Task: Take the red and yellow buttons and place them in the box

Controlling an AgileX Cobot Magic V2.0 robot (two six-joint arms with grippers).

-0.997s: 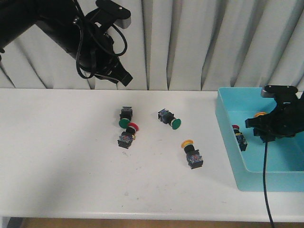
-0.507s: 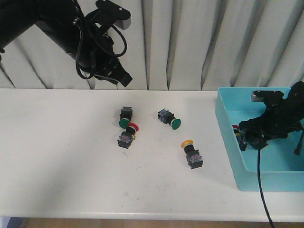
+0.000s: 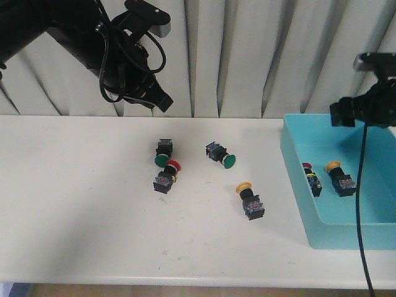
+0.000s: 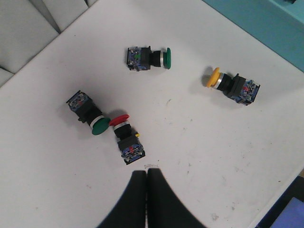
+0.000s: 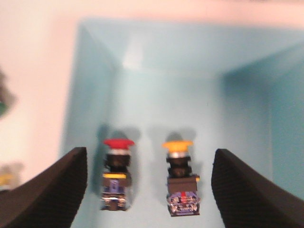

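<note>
Buttons (image 5: 179, 178) in box (image 5: 247, 118): no legible markings.

White table (image 3: 93, 216) with smooth matte top, pale pleated curtain (image 3: 247, 55) hanging behind its far edge, soft even lighting, faint shadows on the tabletop, strip of brown floor (image 3: 185, 292) below the near edge.

Front overview — two downward wrist views

No text, label, brand, number or sign could be read anywhere; small markings on the black-and-blue blocky button bodies (image 4: 242, 90) were too small and blurred to make out.
</note>
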